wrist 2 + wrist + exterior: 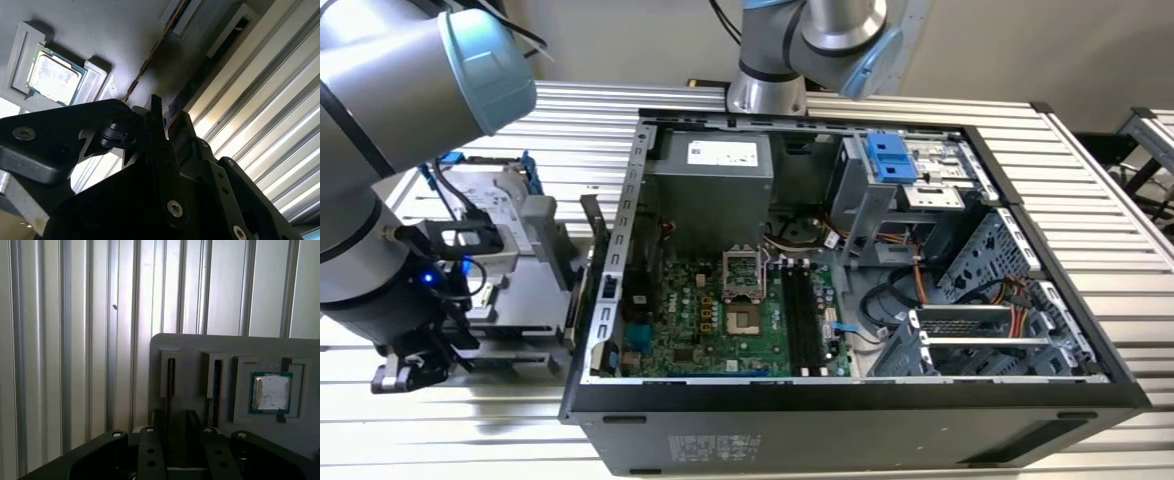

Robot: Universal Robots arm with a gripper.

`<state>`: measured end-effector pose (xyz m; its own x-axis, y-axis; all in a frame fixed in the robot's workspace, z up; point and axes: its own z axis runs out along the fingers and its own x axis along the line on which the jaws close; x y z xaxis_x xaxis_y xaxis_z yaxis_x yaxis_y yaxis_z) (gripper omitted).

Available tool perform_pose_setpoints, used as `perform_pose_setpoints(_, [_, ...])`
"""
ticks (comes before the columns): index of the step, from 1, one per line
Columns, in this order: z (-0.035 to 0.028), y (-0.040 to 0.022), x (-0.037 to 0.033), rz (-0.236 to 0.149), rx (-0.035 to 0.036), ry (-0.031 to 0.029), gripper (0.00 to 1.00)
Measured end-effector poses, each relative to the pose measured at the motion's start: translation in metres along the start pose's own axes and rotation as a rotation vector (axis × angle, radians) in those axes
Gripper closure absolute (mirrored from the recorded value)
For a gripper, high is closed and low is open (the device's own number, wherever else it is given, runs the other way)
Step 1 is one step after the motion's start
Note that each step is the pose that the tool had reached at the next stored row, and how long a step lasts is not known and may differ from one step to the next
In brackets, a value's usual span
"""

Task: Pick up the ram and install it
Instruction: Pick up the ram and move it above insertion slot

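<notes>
Ram [171, 382] stands on edge in a holder [195, 347] slot in the first wrist view, between the end effector's [173, 416] parted, empty fingers. Second wrist view: best keep them square to the ram's [150, 55] thin edge. Exterior view: beside the case [854, 400], lower straight and close evenly.

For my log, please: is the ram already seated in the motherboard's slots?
No, the long black slots lie empty in the exterior view.

Open computer case [854, 425] on slatted table [1107, 170], green motherboard [680, 330] inside, robot arm [374, 250] beside it
</notes>
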<state>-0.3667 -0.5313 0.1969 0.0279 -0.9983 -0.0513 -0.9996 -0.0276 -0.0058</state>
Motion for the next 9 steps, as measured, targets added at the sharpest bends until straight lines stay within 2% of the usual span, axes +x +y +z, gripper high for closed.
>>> perform_pose_setpoints(1, [0.0, 0.0, 0.0, 0.0, 0.0001, -0.0001, 0.0])
perform_pose_setpoints(2, [-0.0001, 0.0, 0.0, 0.0, 0.0, 0.0001, 1.0])
perform_pose_setpoints(9, [-0.0006, 0.0, 0.0, 0.0, 0.0, 0.0, 1.0])
